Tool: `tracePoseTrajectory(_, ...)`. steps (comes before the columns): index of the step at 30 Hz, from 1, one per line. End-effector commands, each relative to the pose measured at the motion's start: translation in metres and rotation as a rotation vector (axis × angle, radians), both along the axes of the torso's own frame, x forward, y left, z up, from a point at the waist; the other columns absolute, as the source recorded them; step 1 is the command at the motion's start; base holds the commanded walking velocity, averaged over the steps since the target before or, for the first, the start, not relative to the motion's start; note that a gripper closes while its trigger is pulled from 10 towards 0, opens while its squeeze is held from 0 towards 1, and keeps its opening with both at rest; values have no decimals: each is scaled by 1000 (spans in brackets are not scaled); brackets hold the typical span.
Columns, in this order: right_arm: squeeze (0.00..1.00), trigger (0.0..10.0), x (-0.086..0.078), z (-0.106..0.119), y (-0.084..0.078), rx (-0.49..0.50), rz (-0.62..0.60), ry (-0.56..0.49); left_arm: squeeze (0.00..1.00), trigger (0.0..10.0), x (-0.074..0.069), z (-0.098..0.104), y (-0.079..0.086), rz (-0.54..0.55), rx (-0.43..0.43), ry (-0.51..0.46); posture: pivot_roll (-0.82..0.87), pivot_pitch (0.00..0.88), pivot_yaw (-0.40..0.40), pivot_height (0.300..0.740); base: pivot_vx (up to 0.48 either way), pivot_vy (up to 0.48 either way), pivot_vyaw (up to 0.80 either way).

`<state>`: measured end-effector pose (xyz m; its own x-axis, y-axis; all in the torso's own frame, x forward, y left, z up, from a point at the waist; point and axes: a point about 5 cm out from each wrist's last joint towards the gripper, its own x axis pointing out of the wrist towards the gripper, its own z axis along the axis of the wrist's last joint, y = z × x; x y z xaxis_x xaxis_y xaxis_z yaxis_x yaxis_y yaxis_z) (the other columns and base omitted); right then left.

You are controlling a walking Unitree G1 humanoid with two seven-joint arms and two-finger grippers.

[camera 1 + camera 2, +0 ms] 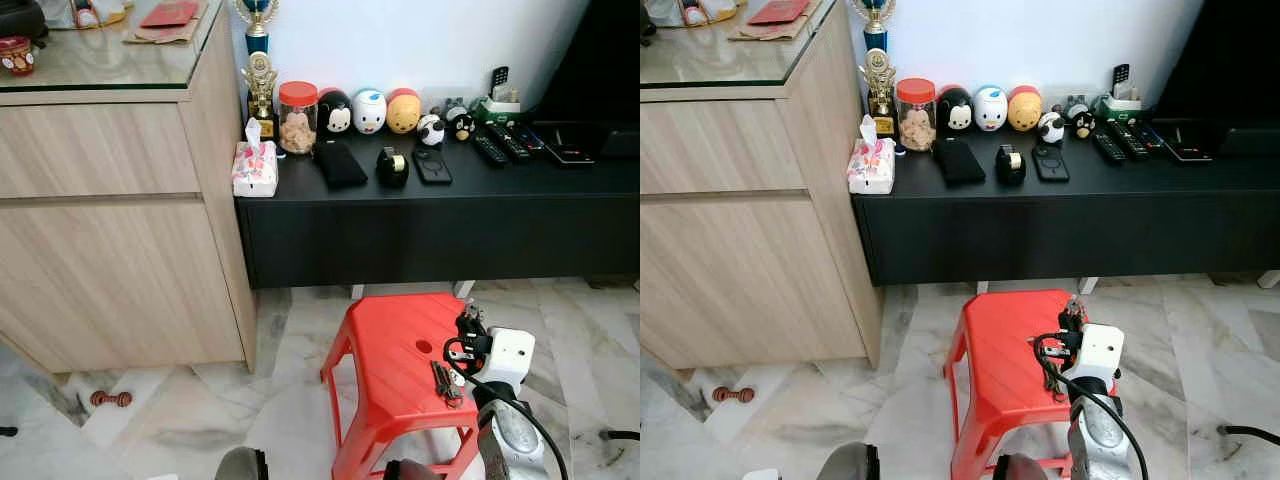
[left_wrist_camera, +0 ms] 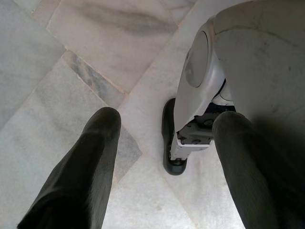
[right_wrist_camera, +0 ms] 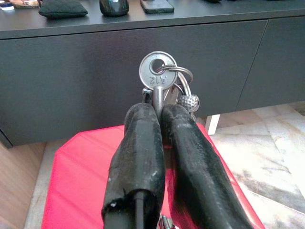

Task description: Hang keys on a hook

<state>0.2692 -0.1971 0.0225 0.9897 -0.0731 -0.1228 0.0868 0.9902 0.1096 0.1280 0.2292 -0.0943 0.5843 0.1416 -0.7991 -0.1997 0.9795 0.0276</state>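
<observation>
The right hand (image 3: 159, 119) is clamped on the keys (image 3: 159, 76). In the right wrist view its two black fingers (image 3: 138, 157) pinch the blade of one silver key, hiding most of the blade. The round key head stands clear above the fingertips, so the key's long axis runs in line with the fingers, head pointing away from the wrist toward the black tabletop (image 3: 143, 19). A split ring and a small knurled metal bead hang at the head's 4 o'clock; further keys behind are mostly hidden.

In the left eye view the same right hand (image 1: 466, 322) sits over the 3 o'clock edge of the red stool (image 1: 395, 365), but the wrist housing blocks the grip, and the held keys cannot be made out there. A dark bunch of loose metal parts (image 1: 444, 382) lies on the stool just beside the arm; its nature is unclear.

The left hand (image 2: 167, 143) hangs over the marble floor (image 2: 57, 57), fingers spread apart and holding nothing, with the robot's own leg between them.
</observation>
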Motion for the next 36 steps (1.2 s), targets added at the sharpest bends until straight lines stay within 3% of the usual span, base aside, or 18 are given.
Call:
tracePoseTrajectory(1,0,10000,7,9,1,6,-4,-34,0,10000,-8,-3,0,9,-11,37,117,0,-64,625,-240,0,0)
tracePoseTrajectory(27,0,10000,8,8,4,11,-12,-14,0,10000,-10,-4,0,-2,-18,40,120,0,-61,625,-255,0,0)
tracePoseTrajectory(36,0,10000,5,6,3,9,-23,-6,0,10000,-10,-3,1,4,-19,35,124,0,-60,625,0,0,0)
